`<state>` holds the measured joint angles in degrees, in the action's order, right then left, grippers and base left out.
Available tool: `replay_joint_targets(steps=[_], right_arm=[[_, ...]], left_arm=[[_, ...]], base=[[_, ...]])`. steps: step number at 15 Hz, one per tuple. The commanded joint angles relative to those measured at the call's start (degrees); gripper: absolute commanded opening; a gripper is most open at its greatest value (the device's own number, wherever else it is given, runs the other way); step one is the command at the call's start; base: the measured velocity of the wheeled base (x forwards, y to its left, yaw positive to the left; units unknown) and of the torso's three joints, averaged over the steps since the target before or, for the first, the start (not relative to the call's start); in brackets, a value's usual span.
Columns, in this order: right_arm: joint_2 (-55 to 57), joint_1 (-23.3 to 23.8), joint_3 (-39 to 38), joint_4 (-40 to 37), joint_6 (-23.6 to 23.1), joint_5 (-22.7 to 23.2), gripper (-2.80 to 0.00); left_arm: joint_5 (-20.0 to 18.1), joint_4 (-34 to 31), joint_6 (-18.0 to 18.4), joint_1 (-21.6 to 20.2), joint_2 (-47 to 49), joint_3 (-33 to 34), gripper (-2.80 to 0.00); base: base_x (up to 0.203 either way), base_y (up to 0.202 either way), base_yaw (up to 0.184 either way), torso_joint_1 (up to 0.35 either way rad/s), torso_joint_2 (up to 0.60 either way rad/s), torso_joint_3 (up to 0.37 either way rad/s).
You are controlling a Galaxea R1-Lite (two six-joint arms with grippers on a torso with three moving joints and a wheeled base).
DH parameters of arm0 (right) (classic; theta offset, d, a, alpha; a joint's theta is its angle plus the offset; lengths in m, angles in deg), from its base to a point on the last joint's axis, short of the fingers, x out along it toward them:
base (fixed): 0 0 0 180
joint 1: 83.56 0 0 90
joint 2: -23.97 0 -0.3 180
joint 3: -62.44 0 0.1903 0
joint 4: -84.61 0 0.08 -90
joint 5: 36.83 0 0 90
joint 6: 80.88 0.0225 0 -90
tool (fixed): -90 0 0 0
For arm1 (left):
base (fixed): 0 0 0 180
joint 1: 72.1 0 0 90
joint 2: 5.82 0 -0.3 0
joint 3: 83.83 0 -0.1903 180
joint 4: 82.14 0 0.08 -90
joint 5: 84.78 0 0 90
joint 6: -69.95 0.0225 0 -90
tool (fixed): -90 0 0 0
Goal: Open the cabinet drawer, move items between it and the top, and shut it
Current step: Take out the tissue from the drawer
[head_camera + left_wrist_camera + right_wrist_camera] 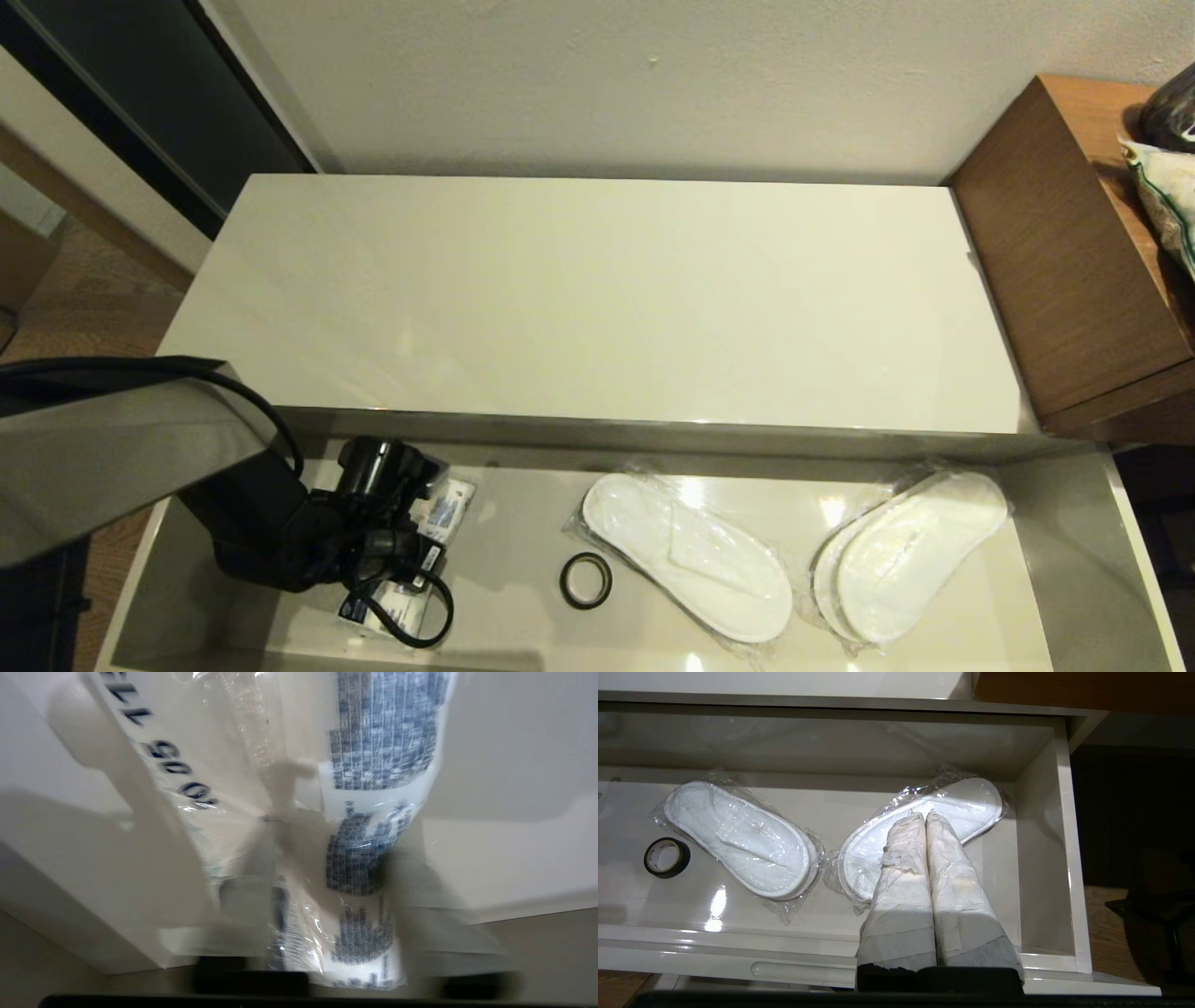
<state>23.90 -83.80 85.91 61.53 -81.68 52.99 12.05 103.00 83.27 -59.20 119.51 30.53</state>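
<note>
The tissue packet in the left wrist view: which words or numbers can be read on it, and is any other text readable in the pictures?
Tissue packet, large dark characters, upside down, partly cut off: not readable with certainty.
Same packet, blue printed blocks: too small and blurred.
Black tape ring, inner face: faint marks, unreadable.
Slippers: no text visible.

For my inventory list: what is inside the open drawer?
Two slipper packs, a black ring, and a tissue packet partly hidden under the left end effector.

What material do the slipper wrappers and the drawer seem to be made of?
The slipper wrappers look like thin clear plastic film: crinkled, glinting, with the white slippers showing through. The drawer looks like glossy lacquered or laminated board, since its pale floor mirrors the lights; its core cannot be seen.
</note>
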Motion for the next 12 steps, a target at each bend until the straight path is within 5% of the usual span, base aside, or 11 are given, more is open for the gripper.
replay_joint_targets(steps=[1,4,12], right_arm=[[0.07,-0.02,-0.01,-0.03,0.00,0.01,-2.80],[0.07,-0.02,-0.01,0.06,0.00,0.01,-2.80],[0.07,-0.02,-0.01,0.06,0.00,0.01,-2.80]], left_arm=[[0.14,-0.10,0.15,0.09,-3.22,0.54,-2.80],[0.00,-4.47,0.20,0.25,-9.64,2.05,-2.80],[-3.14,-29.12,-0.38,2.31,-30.34,2.71,-2.80]], base=[[0.000,0.000,0.000,0.000,0.00,0.000],[0.000,0.000,0.000,0.000,0.00,0.000],[0.000,0.000,0.000,0.000,0.00,0.000]])
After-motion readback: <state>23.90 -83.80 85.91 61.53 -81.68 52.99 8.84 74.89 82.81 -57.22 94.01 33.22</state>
